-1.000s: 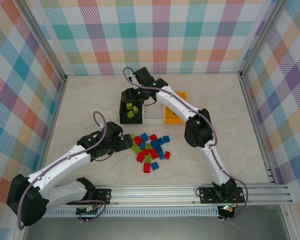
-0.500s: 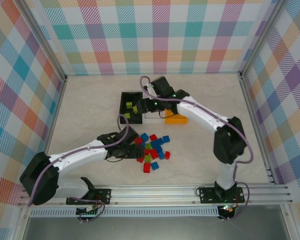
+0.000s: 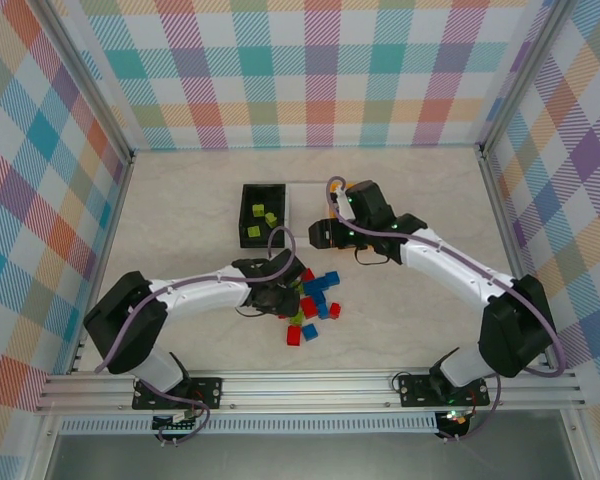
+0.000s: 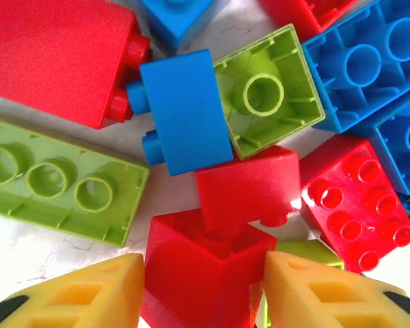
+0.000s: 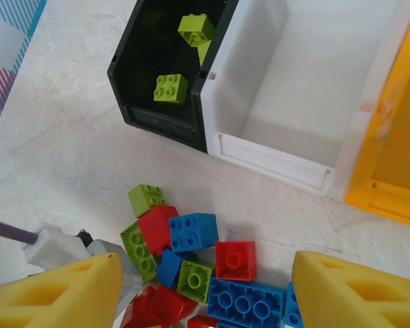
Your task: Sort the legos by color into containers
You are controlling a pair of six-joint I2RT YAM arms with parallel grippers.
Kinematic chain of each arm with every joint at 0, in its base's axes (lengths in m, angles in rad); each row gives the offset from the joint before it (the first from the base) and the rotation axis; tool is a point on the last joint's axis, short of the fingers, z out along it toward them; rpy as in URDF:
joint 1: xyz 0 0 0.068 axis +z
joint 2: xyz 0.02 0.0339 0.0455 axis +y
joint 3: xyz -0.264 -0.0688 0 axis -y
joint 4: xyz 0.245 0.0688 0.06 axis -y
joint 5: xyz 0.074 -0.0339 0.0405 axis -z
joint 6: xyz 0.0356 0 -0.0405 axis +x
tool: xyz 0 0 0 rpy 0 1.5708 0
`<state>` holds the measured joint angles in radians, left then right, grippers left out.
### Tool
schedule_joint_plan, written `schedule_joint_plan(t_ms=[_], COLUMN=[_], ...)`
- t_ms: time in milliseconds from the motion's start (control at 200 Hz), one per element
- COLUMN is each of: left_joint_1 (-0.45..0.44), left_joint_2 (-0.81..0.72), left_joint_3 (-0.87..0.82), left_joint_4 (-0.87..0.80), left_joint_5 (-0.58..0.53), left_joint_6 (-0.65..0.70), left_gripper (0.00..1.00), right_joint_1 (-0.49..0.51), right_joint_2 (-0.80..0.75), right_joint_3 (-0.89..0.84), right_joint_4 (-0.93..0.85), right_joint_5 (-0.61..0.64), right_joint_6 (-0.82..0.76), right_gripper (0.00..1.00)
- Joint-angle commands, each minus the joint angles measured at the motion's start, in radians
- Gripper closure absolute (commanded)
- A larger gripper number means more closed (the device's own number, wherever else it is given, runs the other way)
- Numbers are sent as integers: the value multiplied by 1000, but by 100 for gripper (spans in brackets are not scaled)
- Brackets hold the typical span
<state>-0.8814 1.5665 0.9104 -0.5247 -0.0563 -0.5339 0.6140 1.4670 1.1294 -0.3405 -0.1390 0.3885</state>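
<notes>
You are looking at smooth, glossy plastic legos [image 4: 184,113]; the big red lego [image 4: 55,58] is showing a fine grainy sheen. The left fingers [image 4: 75,297] are reading as matt yellow plastic. The table [image 5: 75,157] is showing a smooth, pale marbled finish. The white bin [image 5: 273,154] is looking satin plastic and the black bin [image 5: 157,119] glossier. The rail [image 3: 310,385] is gleaming like ribbed metal.

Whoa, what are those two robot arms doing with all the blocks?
They are sorting blocks by color into bins. The left arm's fingers sit on either side of a red block in the pile; I can't tell if they are squeezing it. The right arm's fingers hang partly open and empty near the white bin. A few green blocks lie in the black bin. The white bin beside it looks empty.
</notes>
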Motion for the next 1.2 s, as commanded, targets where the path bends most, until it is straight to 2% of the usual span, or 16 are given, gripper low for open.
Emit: schedule_joint_plan(t_ms=[0,90,260,540,680,785,970,1200], left_joint_1=[-5,-10,-13,-33,-32,22,140,203], left_joint_2=[54,62,72,34,-86,-94,97,468], left_joint_3=[12,24,17,40,108,220,483,898], left_joint_4=[-72,-94,-104,-131,-158,-161,-117,-236], left_joint_5=[-42,-65,-90,-108,-123,-126,-158,-235], left_joint_6=[22,23,24,8,-6,9,65,111], left_gripper=[51,46,48,66,66,66,66,68], right_joint_1=[-13,-18,-25,-39,-47,-57,-60,-63], right_joint_2=[-42,-51,-59,-85,-113,-144,-197,-254], right_joint_3=[-18,-33,-47,-63,-89,-130,-218,-271], right_joint_4=[37,47,55,54,61,77,92,67], right_joint_5=[8,6,4,6,17,34,65,45], right_joint_6=[19,21,24,28,35,45,59,69], right_gripper=[33,33,33,32,31,31,30,28])
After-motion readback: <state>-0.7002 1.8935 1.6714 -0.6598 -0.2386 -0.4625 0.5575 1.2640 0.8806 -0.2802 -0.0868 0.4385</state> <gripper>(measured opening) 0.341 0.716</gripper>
